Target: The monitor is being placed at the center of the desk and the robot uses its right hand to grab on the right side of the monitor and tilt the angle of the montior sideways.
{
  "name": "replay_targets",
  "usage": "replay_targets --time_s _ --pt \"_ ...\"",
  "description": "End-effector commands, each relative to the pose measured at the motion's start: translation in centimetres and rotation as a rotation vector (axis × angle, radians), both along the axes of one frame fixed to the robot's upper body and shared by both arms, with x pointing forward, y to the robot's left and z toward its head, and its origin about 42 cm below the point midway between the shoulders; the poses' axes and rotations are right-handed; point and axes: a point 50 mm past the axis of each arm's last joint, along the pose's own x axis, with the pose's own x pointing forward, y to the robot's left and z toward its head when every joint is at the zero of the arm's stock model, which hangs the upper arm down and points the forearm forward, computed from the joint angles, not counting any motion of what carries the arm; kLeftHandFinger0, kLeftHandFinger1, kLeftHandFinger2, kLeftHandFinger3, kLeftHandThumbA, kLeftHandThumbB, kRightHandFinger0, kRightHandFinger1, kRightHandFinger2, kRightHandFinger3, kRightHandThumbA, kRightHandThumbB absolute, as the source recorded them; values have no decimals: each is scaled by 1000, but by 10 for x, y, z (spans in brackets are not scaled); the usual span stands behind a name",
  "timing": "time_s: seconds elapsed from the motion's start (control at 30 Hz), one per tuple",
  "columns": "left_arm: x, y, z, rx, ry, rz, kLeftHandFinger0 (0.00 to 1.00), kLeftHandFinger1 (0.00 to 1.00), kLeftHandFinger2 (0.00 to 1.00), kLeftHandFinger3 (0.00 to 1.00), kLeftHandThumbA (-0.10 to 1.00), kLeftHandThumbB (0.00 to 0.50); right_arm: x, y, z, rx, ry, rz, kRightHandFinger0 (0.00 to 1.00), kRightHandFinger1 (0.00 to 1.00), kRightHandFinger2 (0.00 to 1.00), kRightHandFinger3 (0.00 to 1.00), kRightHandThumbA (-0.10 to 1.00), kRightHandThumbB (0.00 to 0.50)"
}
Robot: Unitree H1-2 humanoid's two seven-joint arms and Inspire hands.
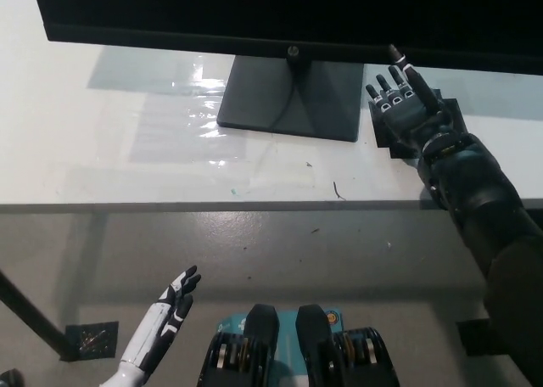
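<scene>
From up here I see my right hand (402, 107) reaching out over the white desk (127, 158), fingers spread and extended, holding nothing. One fingertip (395, 56) points up at the bottom bezel of the monitor (280, 18) and looks to be touching it or just short of it; I cannot tell which. The rest of the hand sits below that edge, just to the right of the stand base (293, 98), apart from it.

The monitor is a wide black panel with a dark screen, filling the top of the view ahead of the hand and running well past it on both sides. A small round logo (291, 53) shows on the lower bezel, to the left of my fingers. The stand base is a flat, dark grey rectangular plate resting on the desk under the logo.

Under my palm lies a flat dark patch (450, 120) on the desk; I cannot tell what it is.

My left hand (170, 306) rests low, well below the desk edge, near the grey floor (280, 251), fingers loosely apart and empty.
</scene>
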Motion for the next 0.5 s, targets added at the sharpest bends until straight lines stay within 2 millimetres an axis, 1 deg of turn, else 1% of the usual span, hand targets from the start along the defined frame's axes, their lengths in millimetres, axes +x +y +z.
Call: replay_targets --time_s 0.0,0.03,0.17,0.2,0.23,0.27,0.3,0.33,0.43,0.47 --pt "1 0 12 -5 -75 -4 1000 1000 1000 1000 1000 218 25 -17 74 -23 -121 -72 1000 1000 1000 1000 1000 327" --pt "2 0 12 -3 -77 -7 1000 1000 1000 1000 1000 219 26 -20 76 -33 -105 -85 1000 1000 1000 1000 1000 333" --pt "3 0 13 -3 -81 -7 1000 1000 1000 1000 1000 215 27 -22 79 -52 -99 -92 1000 1000 1000 1000 1000 330" --pt "3 -1 14 -5 -84 -9 1000 1000 1000 1000 1000 215 28 -22 84 -79 -107 -98 1000 1000 1000 1000 1000 324" --pt "3 -2 15 -1 -89 -12 1000 1000 1000 1000 1000 218 31 -24 95 -142 -111 -119 1000 1000 1000 1000 1000 329" --pt "3 -2 15 0 -89 -12 1000 1000 1000 1000 1000 219 31 -24 95 -145 -109 -121 1000 1000 1000 1000 1000 328" --pt "2 -2 15 -8 -86 -13 1000 1000 1000 1000 1000 226 32 -25 100 -176 -106 -127 1000 1000 1000 1000 1000 342" --pt "1 -3 14 -12 -85 -14 1000 1000 1000 1000 1000 228 33 -25 102 -190 -104 -130 1000 1000 1000 1000 1000 349" --pt "1 -3 14 -12 -85 -14 1000 1000 1000 1000 1000 228 33 -25 102 -192 -102 -131 1000 1000 1000 1000 1000 349" --pt "1 -3 13 -15 -81 -12 1000 1000 1000 1000 1000 243 35 -25 117 -306 -135 -138 1000 1000 1000 1000 1000 403"
